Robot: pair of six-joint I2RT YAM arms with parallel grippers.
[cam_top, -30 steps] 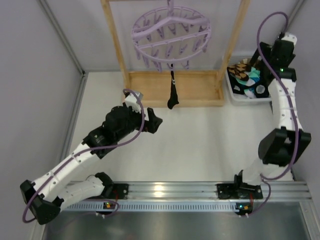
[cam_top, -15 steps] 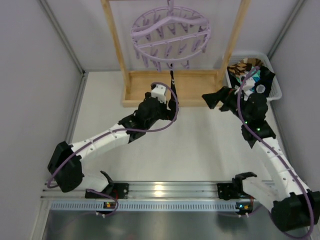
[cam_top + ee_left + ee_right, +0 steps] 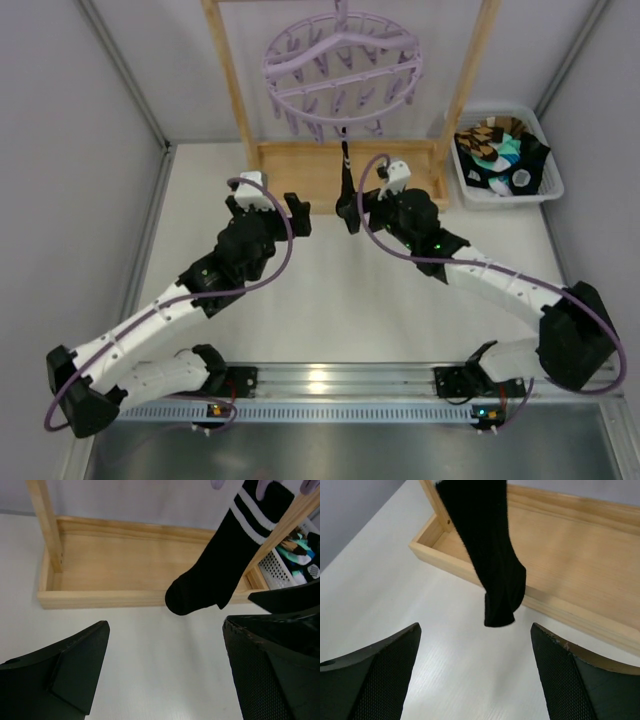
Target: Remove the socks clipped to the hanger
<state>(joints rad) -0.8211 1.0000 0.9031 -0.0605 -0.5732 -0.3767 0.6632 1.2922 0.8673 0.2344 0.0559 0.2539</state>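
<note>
Currently both arms reach inward from the near bench edge and meet below the round lilac plastic clip hanger. The white plastic basket holds mixed cloth items. One black white-striped sock hangs clipped to the hanger. The left tool and right tool are wide open and empty, flanking the sock's toe.

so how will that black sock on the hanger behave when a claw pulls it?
Probably floppy: the black sock hangs limp from the hanger, foot bent at the heel. Likely light: a small peg seems enough to hold it. It may stretch and swing before the peg lets go.
</note>
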